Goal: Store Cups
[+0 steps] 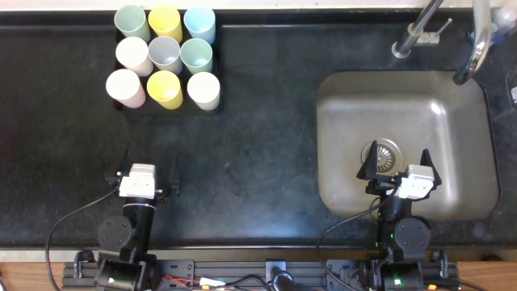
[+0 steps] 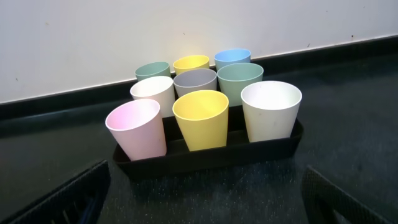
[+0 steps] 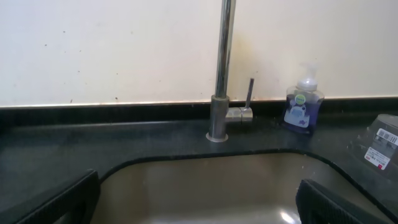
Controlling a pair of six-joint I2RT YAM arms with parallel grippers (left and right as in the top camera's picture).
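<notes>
9 cups (image 1: 165, 55) in black tray (image 2: 205, 158)

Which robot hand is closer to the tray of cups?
Left. The left gripper faces the tray of cups from nearby; the right gripper hangs over the sink, far away.

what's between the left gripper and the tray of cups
Nothing but bare dark countertop: the stretch from the left gripper to the black tray of cups holds no object, seen in the top view and left wrist view.
</notes>
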